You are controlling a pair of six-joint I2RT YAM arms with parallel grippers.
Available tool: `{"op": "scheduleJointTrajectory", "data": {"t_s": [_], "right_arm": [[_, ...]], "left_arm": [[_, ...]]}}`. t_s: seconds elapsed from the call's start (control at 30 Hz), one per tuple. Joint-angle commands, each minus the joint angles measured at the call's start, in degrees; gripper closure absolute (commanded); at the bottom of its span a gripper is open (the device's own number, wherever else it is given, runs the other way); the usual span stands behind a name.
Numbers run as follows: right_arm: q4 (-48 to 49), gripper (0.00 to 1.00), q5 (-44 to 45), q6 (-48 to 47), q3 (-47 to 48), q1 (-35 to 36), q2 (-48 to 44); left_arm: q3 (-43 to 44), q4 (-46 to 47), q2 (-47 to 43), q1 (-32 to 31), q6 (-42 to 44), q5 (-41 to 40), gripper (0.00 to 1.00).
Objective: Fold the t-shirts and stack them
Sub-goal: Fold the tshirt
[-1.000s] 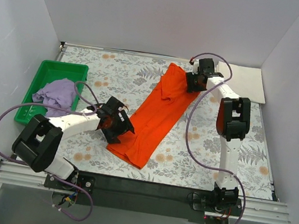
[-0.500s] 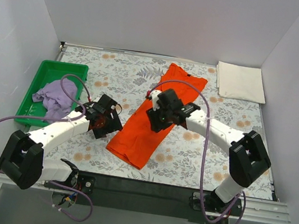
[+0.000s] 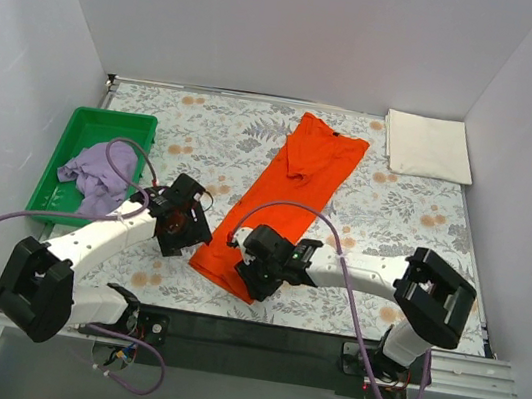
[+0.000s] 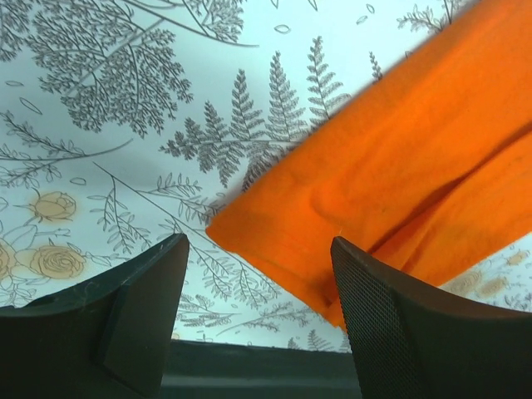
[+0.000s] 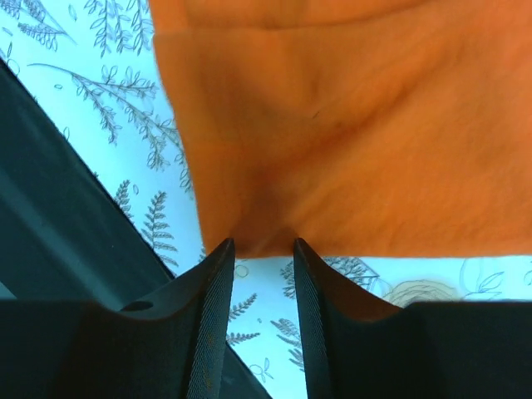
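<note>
**Orange shirt laid diagonal; both claws at its near end**

Orange shirt (image 3: 292, 194) is laid as a narrow strip on the table (image 3: 393, 230); its long axis, near-left to far-right, is shown whole only from above. Left gripper (image 4: 258, 245) is seen spread wide over the near-left corner; right gripper (image 5: 262, 249) is nearly closed at the hem edge; a pinch cannot be confirmed.

The middle shirt (image 3: 293, 189) has my right gripper (image 3: 255, 271) over its near end, my left gripper (image 3: 195, 232) just left. A second shirt (image 3: 98, 171) lies in the left tray (image 3: 117, 117), a flat cream pad far right.
</note>
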Motion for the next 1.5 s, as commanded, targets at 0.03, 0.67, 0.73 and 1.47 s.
{"op": "scheduleJointTrajectory", "data": {"t_s": [0.03, 0.67, 0.73, 1.47], "right_arm": [[2.3, 0.65, 2.9, 3.8, -6.0, 3.2, -2.6], [2.0, 0.6, 10.2, 11.2, -11.5, 3.6, -20.0], [2.1, 0.6, 10.9, 11.6, -11.3, 3.6, -20.2], [1.9, 0.6, 11.0, 12.1, -10.5, 3.6, -17.8]], "left_arm": [[0.7, -2.0, -2.8, -0.3, -0.9, 4.9, 0.36], [0.3, 5.4, 3.8, -16.6, -5.8, 10.7, 0.51], [-0.6, 5.5, 4.0, -16.9, -5.8, 9.1, 0.54], [-7.6, 10.1, 2.1, -17.7, -10.1, 10.9, 0.92]]}}
